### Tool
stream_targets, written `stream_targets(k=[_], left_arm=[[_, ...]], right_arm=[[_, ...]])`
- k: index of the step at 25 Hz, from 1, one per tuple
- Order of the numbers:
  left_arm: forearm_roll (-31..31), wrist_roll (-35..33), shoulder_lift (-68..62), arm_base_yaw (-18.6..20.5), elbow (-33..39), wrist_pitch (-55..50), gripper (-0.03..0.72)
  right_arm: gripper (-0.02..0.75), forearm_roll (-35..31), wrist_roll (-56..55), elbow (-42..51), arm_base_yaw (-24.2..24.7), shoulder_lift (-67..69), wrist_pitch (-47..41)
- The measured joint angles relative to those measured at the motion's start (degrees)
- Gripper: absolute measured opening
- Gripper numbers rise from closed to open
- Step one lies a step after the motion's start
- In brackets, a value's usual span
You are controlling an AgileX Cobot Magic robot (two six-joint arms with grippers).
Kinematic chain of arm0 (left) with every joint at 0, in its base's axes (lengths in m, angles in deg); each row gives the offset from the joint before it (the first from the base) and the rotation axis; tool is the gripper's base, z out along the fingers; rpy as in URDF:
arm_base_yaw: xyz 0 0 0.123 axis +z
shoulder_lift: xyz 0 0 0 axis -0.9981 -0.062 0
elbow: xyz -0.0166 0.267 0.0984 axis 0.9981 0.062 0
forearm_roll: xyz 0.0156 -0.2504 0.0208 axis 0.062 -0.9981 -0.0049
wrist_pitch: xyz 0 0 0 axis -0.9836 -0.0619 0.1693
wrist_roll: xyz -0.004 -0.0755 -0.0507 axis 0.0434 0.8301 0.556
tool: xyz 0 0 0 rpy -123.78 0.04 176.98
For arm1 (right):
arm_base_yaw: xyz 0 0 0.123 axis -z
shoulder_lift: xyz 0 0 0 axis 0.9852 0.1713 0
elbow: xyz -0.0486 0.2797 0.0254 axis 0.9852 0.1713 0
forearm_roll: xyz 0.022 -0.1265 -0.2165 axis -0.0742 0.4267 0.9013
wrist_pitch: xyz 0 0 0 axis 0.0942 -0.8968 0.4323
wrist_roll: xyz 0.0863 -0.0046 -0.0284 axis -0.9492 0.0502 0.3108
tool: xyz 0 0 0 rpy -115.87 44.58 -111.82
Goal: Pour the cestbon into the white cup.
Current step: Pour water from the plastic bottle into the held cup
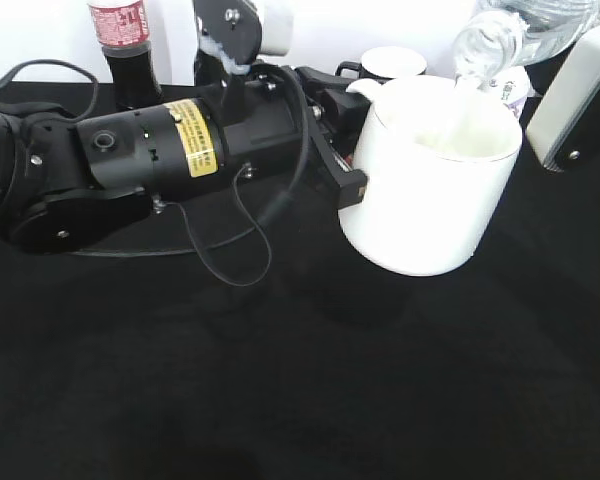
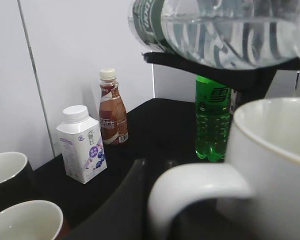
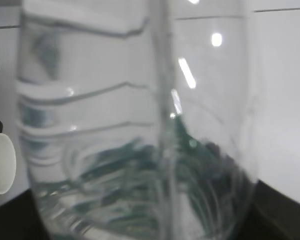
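Cestbon (image 1: 515,35) tipped over white cup (image 1: 435,190)

We find open bench (image 1: 310,380) in front; behind, the cola bottle (image 1: 125,50) and a dark mug (image 1: 385,65) block passage.

White cup (image 1: 430,190) glossy smooth ceramic. Water bottle (image 2: 215,30) clear ribbed plastic, shiny, dark green label. Table (image 1: 300,380) covered in matt black cloth. Left arm (image 1: 130,165) matt black casing, glossy yellow sticker. Carton behind white cup smooth coated paper, white plastic cap.
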State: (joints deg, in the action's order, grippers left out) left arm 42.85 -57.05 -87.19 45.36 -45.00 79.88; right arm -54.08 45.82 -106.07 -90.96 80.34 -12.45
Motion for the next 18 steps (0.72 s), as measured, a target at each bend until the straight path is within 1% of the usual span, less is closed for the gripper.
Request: stream_targets(k=[4, 18], left_arm=[[0.0, 0.0, 0.0, 0.0, 0.0, -0.1, 0.063], [0.2, 0.0, 0.0, 0.0, 0.0, -0.3, 0.066]], right_arm=[[0.482, -1.6, 1.2, 0.0, 0.0, 0.0, -0.3], [0.482, -1.8, 3.9, 0.0, 0.0, 0.0, -0.4]])
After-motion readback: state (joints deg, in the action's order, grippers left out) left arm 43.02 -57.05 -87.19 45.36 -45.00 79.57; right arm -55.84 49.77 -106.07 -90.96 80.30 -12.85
